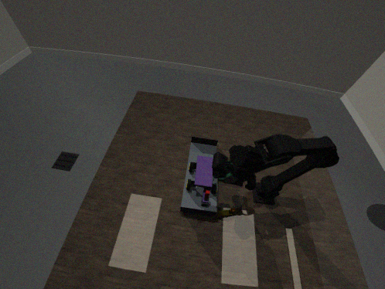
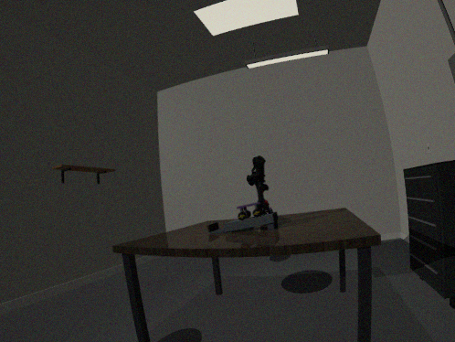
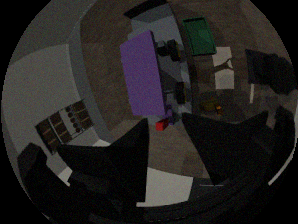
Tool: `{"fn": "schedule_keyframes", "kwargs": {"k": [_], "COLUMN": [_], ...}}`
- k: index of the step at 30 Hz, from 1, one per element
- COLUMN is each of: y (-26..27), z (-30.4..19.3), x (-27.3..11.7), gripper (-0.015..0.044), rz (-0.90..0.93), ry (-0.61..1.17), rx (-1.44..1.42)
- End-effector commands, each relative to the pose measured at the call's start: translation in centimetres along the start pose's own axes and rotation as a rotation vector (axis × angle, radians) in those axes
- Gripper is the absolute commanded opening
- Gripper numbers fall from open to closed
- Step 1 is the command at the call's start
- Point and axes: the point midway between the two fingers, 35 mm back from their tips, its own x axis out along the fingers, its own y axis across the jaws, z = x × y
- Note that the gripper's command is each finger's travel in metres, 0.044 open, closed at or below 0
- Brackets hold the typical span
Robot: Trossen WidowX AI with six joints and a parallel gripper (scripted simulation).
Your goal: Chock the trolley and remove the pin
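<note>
Trolley (image 1: 204,171) (image 2: 248,207) (image 3: 143,75): purple, standing on the ramp (image 1: 205,148) (image 2: 238,224) (image 3: 150,24).
Stop pin (image 1: 207,193) (image 2: 266,202) (image 3: 161,125): red-headed, on the ramp, uphill of the trolley.
Tray (image 1: 225,178) (image 3: 215,52): green, beside the ramp.
Gripper (image 1: 226,170) (image 2: 251,179) (image 3: 165,119): above the ramp, parted moderately, unladen.
Chock (image 1: 227,212) (image 3: 210,105): yellow, off the ramp, near its uphill end.

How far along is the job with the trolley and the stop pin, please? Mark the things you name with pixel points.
None of the steps looks done: the yellow chock (image 1: 226,212) (image 3: 210,105) lies beside the ramp (image 1: 199,205), and the red-headed pin (image 1: 207,192) (image 3: 161,124) stands at the trolley (image 1: 204,171) (image 3: 143,75). The open hand (image 3: 165,119) holds nothing. Chocking, pulling the pin and dropping it in the tray (image 3: 200,36) remain.
</note>
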Motion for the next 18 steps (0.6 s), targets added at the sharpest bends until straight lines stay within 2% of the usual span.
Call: {"fn": "schedule_keyframes", "kwargs": {"k": [1, 10, 18], "y": [-3.4, -11.3, -12.0], "z": [-2.2, -5.4, -5.5], "x": [1.6, 3.0, 3.2], "gripper": [0.0190, 0.0190, 0.0190], "rz": [-0.157, -0.487, -0.510], "ry": [0.026, 0.023, 0.019], "rx": [-0.076, -0.256, -0.270]}}
